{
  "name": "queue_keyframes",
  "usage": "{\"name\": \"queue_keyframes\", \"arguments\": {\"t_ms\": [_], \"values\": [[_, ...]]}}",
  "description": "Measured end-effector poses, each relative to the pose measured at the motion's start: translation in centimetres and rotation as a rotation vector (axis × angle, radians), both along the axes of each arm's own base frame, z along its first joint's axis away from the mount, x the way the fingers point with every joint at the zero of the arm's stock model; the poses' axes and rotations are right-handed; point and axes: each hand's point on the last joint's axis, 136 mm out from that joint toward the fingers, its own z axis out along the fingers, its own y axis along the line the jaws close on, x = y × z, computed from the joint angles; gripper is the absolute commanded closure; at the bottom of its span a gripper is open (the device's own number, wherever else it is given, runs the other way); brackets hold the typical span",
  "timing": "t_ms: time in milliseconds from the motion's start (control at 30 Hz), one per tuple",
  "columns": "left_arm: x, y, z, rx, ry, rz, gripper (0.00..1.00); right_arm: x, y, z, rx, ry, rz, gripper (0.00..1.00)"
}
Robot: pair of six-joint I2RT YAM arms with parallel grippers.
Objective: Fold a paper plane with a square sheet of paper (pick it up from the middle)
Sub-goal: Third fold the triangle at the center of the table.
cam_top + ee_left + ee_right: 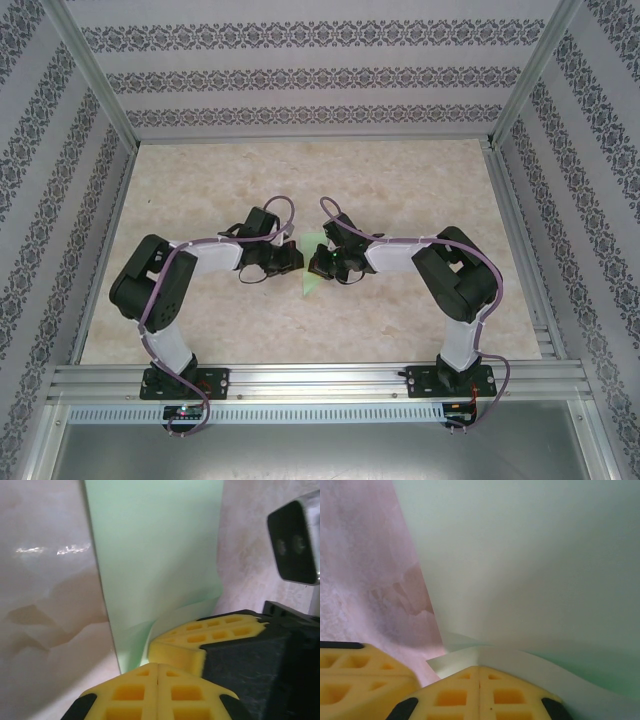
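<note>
Yellow lattice foam: left gripper [157,666], pads closed to a very slight gap. You cannot tell whether paper is caught in the seam or merely passes behind it.

Right gripper [479,669]: pads likewise closed, nipping a curled edge of the pale green paper plane [312,268]. The plane lies part-folded on the marbled table [420,190], midway between the two arms, its point towards their bases.

Risks, as judged:
1. Tear or stray crease. The two grippers sit just beside each other at one edge, so if you draw them apart, thin paper may give at the pinch.
2. Fold springing open. The lifted flap is bowed, not flattened, so if you release early it may rise.
3. Slide. The tabletop looks slick, and a one-sided press could skew the centre line.

Writing: none legible. The black camera housing [294,540] carries no readable label, and the patterned walls [300,75] show ornament, no letters.
</note>
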Motion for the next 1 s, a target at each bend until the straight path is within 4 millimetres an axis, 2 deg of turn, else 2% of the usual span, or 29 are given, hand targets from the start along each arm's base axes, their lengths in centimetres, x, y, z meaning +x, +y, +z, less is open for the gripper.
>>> {"name": "queue_keyframes", "arguments": {"t_ms": [567, 1000], "values": [[-0.2, 0.0, -1.9, 0.029, 0.039, -0.002, 0.95, 0.0, 0.0, 0.1, 0.002, -0.004, 0.003, 0.98], [0.1, -0.6, -1.8, 0.069, 0.017, -0.004, 0.95, -0.2, -0.5, 0.2, 0.014, -0.006, 0.008, 0.97]]}}
